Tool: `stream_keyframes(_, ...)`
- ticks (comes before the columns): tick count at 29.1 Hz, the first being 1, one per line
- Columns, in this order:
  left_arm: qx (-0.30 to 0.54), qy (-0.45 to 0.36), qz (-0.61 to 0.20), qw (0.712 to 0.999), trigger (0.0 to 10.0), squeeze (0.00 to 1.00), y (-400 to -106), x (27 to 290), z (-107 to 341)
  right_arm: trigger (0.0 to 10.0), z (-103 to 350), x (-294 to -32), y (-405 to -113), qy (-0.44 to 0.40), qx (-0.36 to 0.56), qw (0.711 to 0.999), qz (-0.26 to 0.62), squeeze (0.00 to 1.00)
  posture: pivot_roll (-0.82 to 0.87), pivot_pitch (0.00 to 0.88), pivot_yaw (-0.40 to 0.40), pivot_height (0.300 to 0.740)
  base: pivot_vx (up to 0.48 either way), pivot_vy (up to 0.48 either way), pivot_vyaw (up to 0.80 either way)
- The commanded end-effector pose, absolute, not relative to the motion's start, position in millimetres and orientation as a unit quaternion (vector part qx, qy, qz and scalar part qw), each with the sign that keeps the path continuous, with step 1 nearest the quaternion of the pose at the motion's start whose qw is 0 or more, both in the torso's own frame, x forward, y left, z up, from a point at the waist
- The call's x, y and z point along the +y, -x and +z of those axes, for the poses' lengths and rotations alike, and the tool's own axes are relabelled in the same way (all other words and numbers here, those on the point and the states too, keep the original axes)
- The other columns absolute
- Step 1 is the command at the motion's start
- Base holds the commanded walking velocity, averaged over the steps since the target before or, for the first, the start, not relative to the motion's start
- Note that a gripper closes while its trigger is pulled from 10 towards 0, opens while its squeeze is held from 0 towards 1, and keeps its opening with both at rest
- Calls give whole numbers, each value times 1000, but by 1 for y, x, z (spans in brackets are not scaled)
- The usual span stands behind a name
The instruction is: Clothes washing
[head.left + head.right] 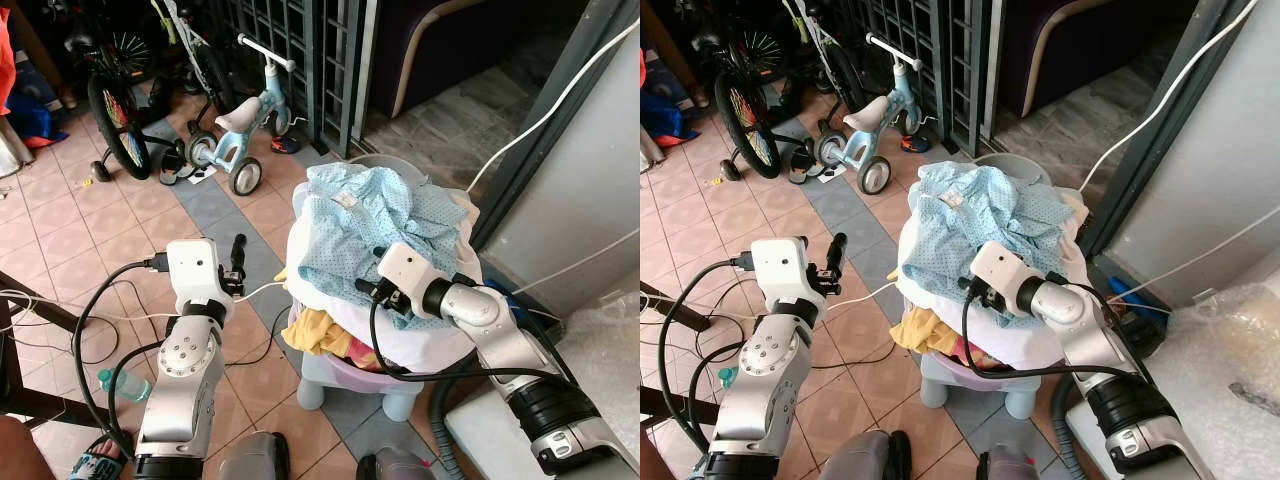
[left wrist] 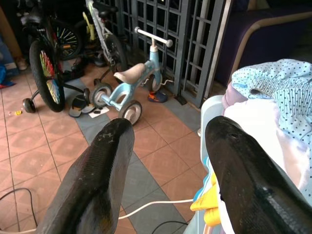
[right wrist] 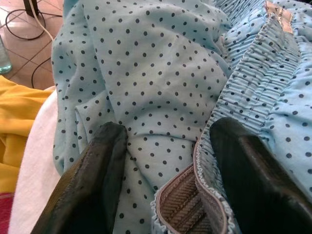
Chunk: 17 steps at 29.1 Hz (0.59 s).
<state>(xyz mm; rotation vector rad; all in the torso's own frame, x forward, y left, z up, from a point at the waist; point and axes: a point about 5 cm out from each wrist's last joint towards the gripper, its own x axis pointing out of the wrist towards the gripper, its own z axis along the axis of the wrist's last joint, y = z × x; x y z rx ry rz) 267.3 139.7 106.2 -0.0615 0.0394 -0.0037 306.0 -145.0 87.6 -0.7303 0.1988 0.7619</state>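
Where the heaped laundry basket (image 1: 395,385) stands on the tiled floor (image 1: 90,200) beside the grey wall panel (image 1: 590,200), the following is recorded.

Scene: a pale lilac basket is overfilled; a light blue polka-dot garment (image 1: 375,215) lies on top, over a white cloth (image 1: 400,335), with a yellow item (image 1: 315,332) spilling over the rim nearest the robot's left.

Right gripper (image 3: 165,146): fingers are seen spread apart, pressed down onto the blue garment, with a fold and the elastic-trimmed hem between them; nothing is clamped yet.

Left gripper (image 2: 168,146): fingers are held apart and empty, raised above the floor just off the basket's left rim.

Step in hand (judged): the top garment is being taken up for washing.

Technique: the fingers should be closed on a bunched fold, or the thicker elastic hem, not on a single flat layer, so that thin fabric is not slipped. The lift should be made straight up, slowly, so that the white cloth beneath is not dragged over the rim.

Risk: the basket appears top-heavy; a sideways pull could tip it or spill the yellow item.

Surroundings: a child's balance bike (image 1: 235,130) and a bicycle (image 1: 115,100) are parked well apart from the basket, against the grille.
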Motion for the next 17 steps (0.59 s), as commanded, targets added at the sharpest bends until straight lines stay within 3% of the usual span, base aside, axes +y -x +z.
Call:
stream_keyframes(1,17,26,-6,999,10000,0,-268,139,109,10000,88,-156,-314,402,86,856,314,0,12,103,54,740,0,0,0)
stream_keyframes(6,15,22,-4,1000,10000,0,-270,142,111,10000,114,-175,-327,385,29,899,205,0,15,98,52,740,0,0,0)
stream_keyframes(13,20,24,-4,999,10000,0,-267,140,108,9882,116,-200,-319,375,19,915,147,0,10,91,50,740,0,0,0)
stream_keyframes(14,21,25,-5,999,10000,0,-267,139,108,7255,111,-204,-316,373,35,916,143,0,-1,89,50,740,0,0,0)
stream_keyframes(15,22,26,-7,999,10000,0,-267,138,107,7255,107,-206,-315,371,44,917,140,0,-1,89,50,740,0,0,0)
stream_keyframes(16,23,26,-9,999,10000,0,-267,137,106,0,97,-209,-310,358,70,921,139,0,-6,87,52,740,0,0,0)
stream_keyframes(17,23,26,-9,999,10000,0,-267,137,106,0,97,-209,-310,358,70,921,139,0,-6,87,52,740,0,0,0)
